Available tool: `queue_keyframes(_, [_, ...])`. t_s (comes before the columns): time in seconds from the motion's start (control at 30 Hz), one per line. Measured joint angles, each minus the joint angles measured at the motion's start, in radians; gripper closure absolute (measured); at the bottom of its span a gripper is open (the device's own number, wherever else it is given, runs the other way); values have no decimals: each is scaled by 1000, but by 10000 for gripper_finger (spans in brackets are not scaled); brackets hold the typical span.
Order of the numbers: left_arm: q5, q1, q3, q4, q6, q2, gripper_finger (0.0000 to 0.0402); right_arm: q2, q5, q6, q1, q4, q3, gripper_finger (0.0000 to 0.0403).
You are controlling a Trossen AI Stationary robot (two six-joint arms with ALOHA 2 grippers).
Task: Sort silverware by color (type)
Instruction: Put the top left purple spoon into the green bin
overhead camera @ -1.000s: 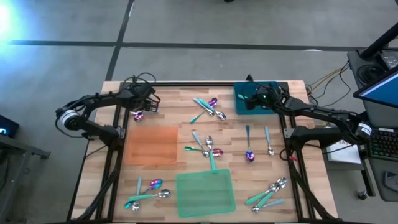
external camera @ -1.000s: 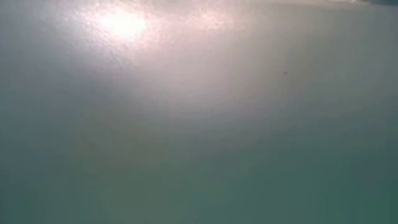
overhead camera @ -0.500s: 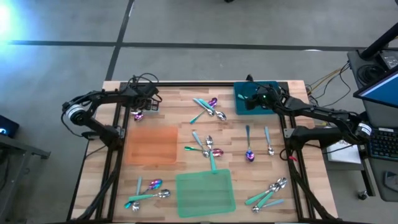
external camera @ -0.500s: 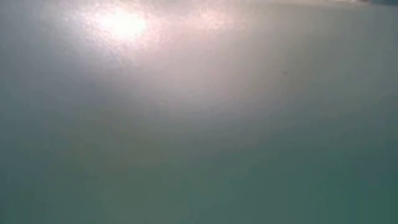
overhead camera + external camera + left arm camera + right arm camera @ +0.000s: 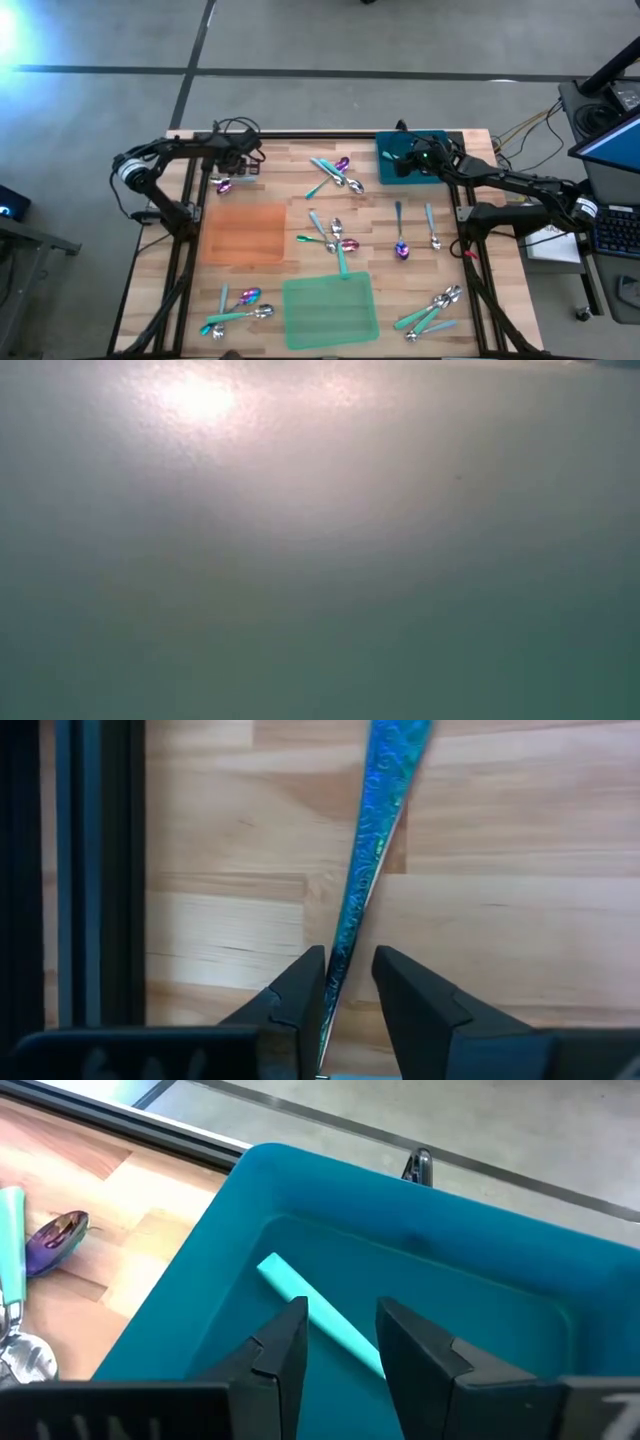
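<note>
On the near edge of the light wooden slatted table (image 5: pixel 270 170), a near-left cluster of about three spoons (image 5: pixel 238 308) with teal handles lies beside the flat green mat (image 5: pixel 330 310), and a near-right cluster of roughly four silver-headed spoons (image 5: pixel 432 308) fans out on the other side — exact counts are hard to make out where they overlap. Farther in, a middle group of about four spoons (image 5: pixel 332 238) sits between the green mat and the flat orange mat (image 5: pixel 243 233), with two separate spoons (image 5: pixel 415 230) to its right, one purple-headed, one silver. At the far side, three or so crossed spoons (image 5: pixel 335 175) lie near the teal plastic bin (image 5: pixel 392 150).

The left end effector (image 5: pixel 348 982) hovers low over the far-left corner, its two dark fingers partly closed around the thin iridescent blue-teal handle (image 5: pixel 375 830) of a purple-headed spoon (image 5: pixel 224 184); the handle runs between the fingers, though firm contact cannot be told. That spoon lies flat on the wood, just beyond the orange mat.

The right end effector (image 5: pixel 340 1342) hangs over the teal bin with its fingers moderately apart, holding nothing — a pale teal spoon handle (image 5: pixel 318 1315) lies on the bin floor just ahead of the fingers. Outside the bin wall, a purple spoon head (image 5: pixel 55 1238) rests on the table.
</note>
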Motion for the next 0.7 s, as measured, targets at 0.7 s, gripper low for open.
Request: queue_keyframes(0.7, [53,-50,206,-32,160,206,340,0,0,-4,0,0,0,300])
